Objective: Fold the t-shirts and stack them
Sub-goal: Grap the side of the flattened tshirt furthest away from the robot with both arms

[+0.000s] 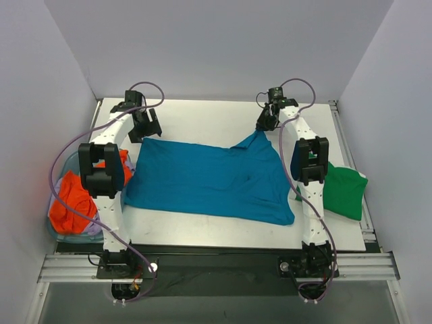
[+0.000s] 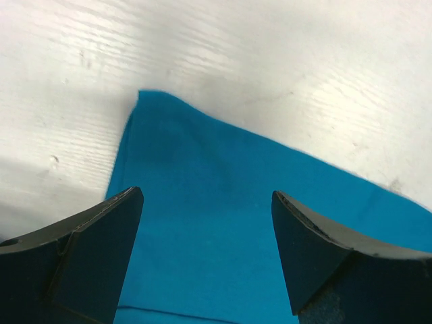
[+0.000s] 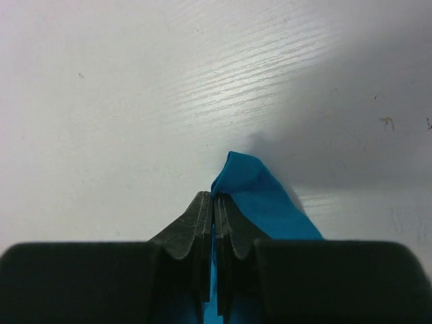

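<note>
At table centre in the top view, the blue t-shirt (image 1: 209, 179) is lying spread almost flat on the white table (image 1: 202, 115), already folded in half lengthwise. At its 1 o'clock corner the right gripper (image 1: 264, 123) is pinching a peak of blue fabric. The right wrist view shows the jaws closed tight on the cloth, holding that corner raised a little off the surface. At the 11 o'clock corner the left gripper (image 1: 145, 125) is hovering with jaws spread wide, straddling the corner from above; nothing is sitting between the fingers, and whether they are touching the fabric cannot be told. At 3 o'clock from the blue shirt a green t-shirt (image 1: 343, 191) is resting as a folded pad near the table's right edge. At 9 o'clock a basket (image 1: 50, 219) is holding a crumpled orange garment (image 1: 71, 199) and something lavender. Judgement: one shirt is looking done, the blue one is awaiting a left-corner grasp and its next fold, and the basket items and the stacking are remaining.
</note>
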`<action>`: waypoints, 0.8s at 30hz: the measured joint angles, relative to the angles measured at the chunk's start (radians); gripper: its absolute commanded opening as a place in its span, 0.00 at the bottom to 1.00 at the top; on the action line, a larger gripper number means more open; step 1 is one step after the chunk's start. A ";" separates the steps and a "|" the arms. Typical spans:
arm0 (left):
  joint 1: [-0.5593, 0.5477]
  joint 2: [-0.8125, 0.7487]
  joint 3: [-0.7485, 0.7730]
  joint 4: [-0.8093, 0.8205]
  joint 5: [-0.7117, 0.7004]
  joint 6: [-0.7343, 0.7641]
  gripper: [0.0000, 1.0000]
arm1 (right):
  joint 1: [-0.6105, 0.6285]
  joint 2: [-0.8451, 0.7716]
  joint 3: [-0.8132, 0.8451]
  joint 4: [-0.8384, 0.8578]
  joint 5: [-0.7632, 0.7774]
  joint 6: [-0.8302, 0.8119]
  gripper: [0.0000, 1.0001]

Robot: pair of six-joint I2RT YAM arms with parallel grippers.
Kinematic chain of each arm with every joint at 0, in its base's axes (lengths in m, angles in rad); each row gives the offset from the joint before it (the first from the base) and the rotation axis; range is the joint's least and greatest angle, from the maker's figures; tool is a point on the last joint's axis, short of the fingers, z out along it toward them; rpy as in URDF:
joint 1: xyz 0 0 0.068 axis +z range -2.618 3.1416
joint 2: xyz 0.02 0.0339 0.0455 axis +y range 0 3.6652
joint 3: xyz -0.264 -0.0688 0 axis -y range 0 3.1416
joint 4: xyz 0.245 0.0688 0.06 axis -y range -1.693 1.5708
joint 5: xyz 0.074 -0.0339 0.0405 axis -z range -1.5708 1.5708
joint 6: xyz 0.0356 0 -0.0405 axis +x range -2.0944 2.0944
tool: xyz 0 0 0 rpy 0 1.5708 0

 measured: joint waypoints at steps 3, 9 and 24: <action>0.008 0.040 0.049 -0.016 -0.037 0.009 0.87 | -0.004 0.000 0.000 -0.001 0.007 0.002 0.00; 0.018 0.123 0.149 -0.038 -0.114 0.024 0.82 | -0.018 0.000 0.000 -0.001 0.024 0.006 0.00; 0.019 0.257 0.247 -0.045 -0.192 0.028 0.55 | -0.045 0.000 0.000 -0.003 0.026 0.000 0.00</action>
